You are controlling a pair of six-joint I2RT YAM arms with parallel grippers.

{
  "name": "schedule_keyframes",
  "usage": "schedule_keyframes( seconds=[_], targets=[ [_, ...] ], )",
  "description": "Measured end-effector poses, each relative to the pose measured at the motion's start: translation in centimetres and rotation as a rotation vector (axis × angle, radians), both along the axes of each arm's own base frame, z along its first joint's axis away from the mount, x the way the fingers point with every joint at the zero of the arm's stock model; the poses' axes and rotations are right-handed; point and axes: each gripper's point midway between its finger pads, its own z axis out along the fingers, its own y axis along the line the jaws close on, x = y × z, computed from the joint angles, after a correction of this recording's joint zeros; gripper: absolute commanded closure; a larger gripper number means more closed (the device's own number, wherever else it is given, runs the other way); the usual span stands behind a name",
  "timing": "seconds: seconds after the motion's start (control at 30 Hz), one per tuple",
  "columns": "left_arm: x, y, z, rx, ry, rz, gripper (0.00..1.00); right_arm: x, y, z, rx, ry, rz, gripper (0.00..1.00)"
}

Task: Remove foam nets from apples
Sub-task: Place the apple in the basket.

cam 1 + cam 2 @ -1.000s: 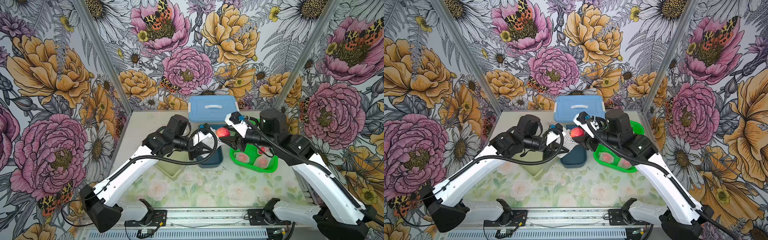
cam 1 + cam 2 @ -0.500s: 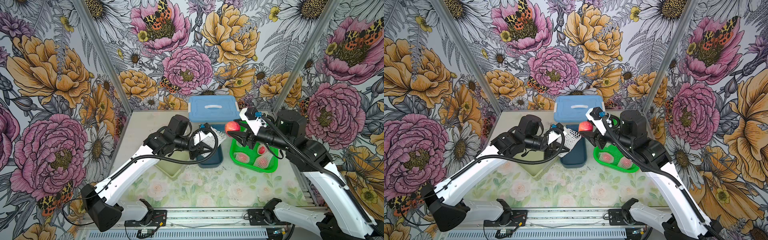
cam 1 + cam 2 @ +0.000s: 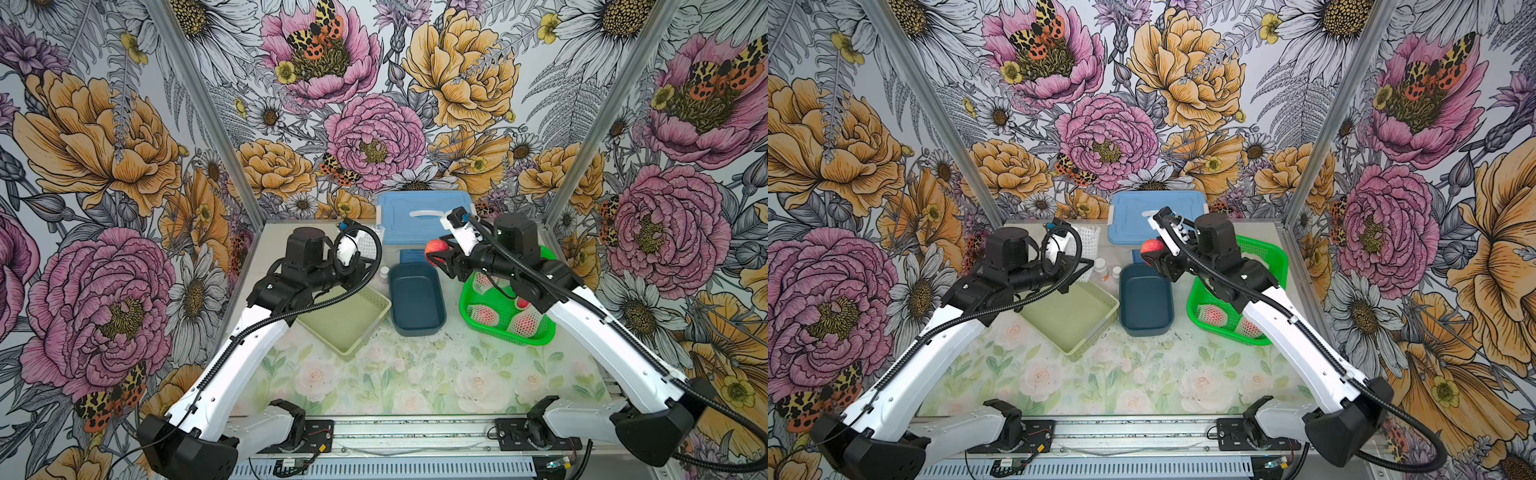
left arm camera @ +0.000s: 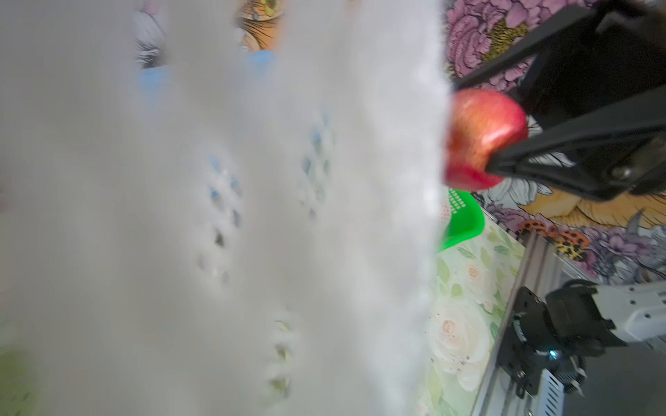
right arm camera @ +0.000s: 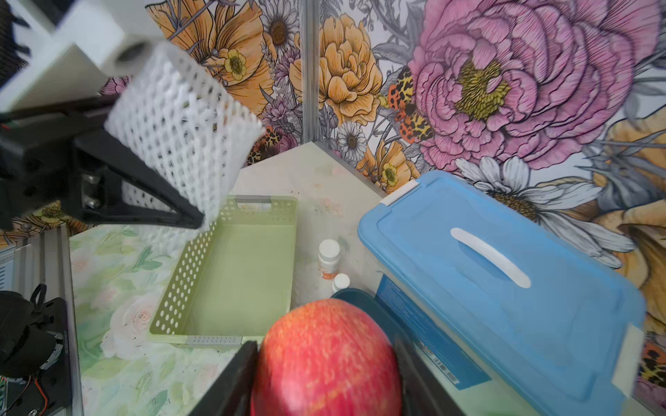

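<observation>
Your right gripper (image 3: 441, 261) is clamped on 1 bare apple (image 3: 435, 250) above the dark blue tub's (image 3: 417, 301) far rim, while the left gripper (image 3: 1077, 270), pinched shut on 1 empty foam net (image 3: 1089, 237), hangs over the pale green tray (image 3: 345, 320): both grippers point well off vertical.

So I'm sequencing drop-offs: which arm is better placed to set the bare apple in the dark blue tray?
Right. The right gripper holds the apple at the dark blue tray's far end; the left gripper is shut on a foam net near the pale green tray.
</observation>
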Motion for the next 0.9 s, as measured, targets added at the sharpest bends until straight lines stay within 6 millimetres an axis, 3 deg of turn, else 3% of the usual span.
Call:
schedule_keyframes(
  seconds=[0.27, 0.4, 0.5, 0.67, 0.9],
  targets=[
    [2.9, 8.7, -1.4, -0.027, 0.055, 0.399, 1.00, 2.4, 10.7, -11.8, -0.057, 0.156, 0.088, 0.49],
    [3.4, 12.9, -1.7, -0.062, 0.080, 0.560, 1.00, 3.1, 15.6, -16.4, -0.039, 0.226, 0.117, 0.49],
    [3.4, 14.5, -1.8, -0.081, 0.089, 0.618, 1.00, 3.7, 18.9, -17.9, -0.012, 0.250, 0.132, 0.48],
    [3.2, 14.8, -1.7, -0.083, 0.084, 0.627, 1.00, 3.9, 23.7, -18.9, 0.038, 0.265, 0.158, 0.45],
    [3.0, 14.7, -1.3, -0.088, 0.074, 0.623, 1.00, 3.0, 26.3, -21.3, 0.033, 0.313, 0.174, 0.38]
  ],
)
